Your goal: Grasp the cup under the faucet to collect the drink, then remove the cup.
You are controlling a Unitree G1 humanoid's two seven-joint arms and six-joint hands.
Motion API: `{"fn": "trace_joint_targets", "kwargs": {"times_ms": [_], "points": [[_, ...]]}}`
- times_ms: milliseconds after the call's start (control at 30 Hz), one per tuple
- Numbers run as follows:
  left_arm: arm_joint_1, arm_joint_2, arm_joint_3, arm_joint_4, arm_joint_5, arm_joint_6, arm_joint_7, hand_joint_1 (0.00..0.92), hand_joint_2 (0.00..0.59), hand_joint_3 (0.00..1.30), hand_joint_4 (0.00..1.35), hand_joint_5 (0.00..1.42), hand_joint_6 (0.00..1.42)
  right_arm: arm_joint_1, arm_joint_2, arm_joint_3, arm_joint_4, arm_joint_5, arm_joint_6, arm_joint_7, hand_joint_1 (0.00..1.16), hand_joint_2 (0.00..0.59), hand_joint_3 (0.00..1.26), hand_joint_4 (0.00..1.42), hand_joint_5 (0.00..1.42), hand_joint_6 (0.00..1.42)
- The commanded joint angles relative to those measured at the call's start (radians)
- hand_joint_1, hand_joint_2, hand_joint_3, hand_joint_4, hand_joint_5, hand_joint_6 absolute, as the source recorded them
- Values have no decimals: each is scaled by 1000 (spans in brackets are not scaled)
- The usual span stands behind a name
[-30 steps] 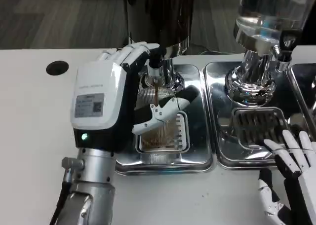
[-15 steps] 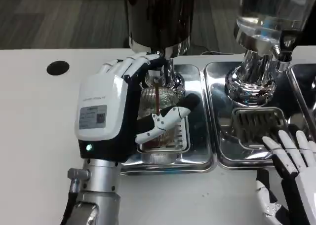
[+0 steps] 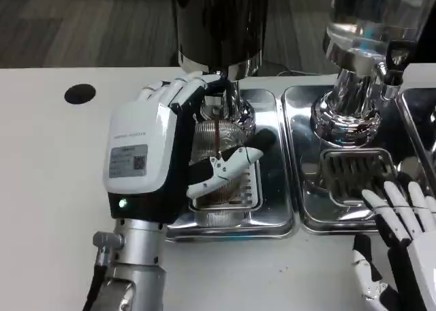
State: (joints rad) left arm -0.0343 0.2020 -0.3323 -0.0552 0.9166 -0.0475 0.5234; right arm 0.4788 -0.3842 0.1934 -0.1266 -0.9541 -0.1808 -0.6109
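Working faucet lever above ribbed cup (image 3: 216,142), left hand (image 3: 178,147) upright; right hand (image 3: 402,219) apparently spread, empty.

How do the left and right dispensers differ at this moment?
The left dispenser has a dark tank; the right dispenser has a clear one. Under the left one's faucet a ribbed clear cup stands with a thin brown stream falling into it, the left robot hand at the faucet's lever; the right one's grate is bare, the right robot hand open nearby. Both stand on shiny metal trays.
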Motion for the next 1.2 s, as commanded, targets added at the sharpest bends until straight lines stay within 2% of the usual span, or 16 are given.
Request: {"fn": "trace_joint_targets", "kwargs": {"times_ms": [33, 467, 1200], "points": [[28, 11, -3, 19, 0, 13, -23, 0, 111, 529, 330, 464, 328, 1, 5, 3, -3, 3, -2, -6, 119, 534, 213, 84, 0, 65], [14, 12, -6, 27, 7, 14, -26, 0, 110, 527, 328, 461, 328, 4, -3, 0, -20, -11, 1, -1, 137, 538, 216, 84, 0, 65], [7, 28, 41, -30, -16, 8, -44, 0, 110, 524, 323, 458, 328, -23, -6, 7, 0, -1, 9, 21, 145, 528, 198, 84, 0, 65]]}}
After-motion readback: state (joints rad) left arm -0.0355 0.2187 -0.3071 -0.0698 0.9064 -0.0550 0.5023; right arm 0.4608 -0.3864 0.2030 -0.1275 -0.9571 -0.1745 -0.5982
